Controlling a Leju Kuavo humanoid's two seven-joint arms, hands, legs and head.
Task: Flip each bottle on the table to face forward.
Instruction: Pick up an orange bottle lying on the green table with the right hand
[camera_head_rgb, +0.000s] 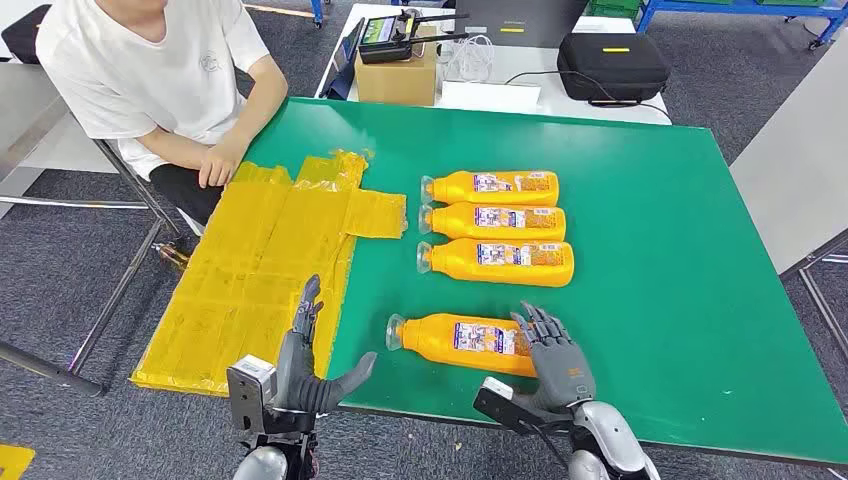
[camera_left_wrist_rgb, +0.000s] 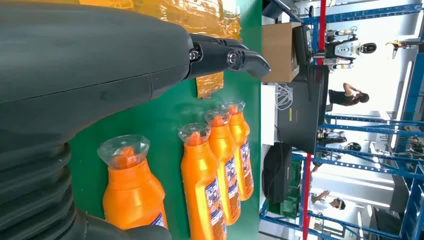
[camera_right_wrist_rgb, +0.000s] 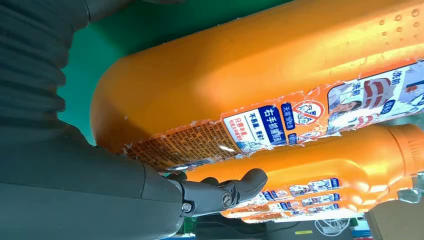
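Four orange bottles lie on their sides on the green table (camera_head_rgb: 660, 250), caps pointing left. Three form a row: far bottle (camera_head_rgb: 495, 187), middle bottle (camera_head_rgb: 495, 222), near bottle of the row (camera_head_rgb: 498, 262). The fourth bottle (camera_head_rgb: 455, 340) lies alone by the front edge, label showing on top. My right hand (camera_head_rgb: 552, 355) lies over its base end with fingers spread. In the right wrist view that bottle (camera_right_wrist_rgb: 250, 65) sits between the thumb and a dark finger (camera_right_wrist_rgb: 225, 192). My left hand (camera_head_rgb: 310, 360) hovers open left of its cap, thumb stretched toward it. The left wrist view shows the cap (camera_left_wrist_rgb: 124, 150).
A yellow taped patch (camera_head_rgb: 270, 260) covers the table's left part. A person in a white shirt sits at the far left corner, one hand (camera_head_rgb: 215, 165) on the table edge. A cardboard box (camera_head_rgb: 395, 75) and black case (camera_head_rgb: 612, 62) sit on the white table behind.
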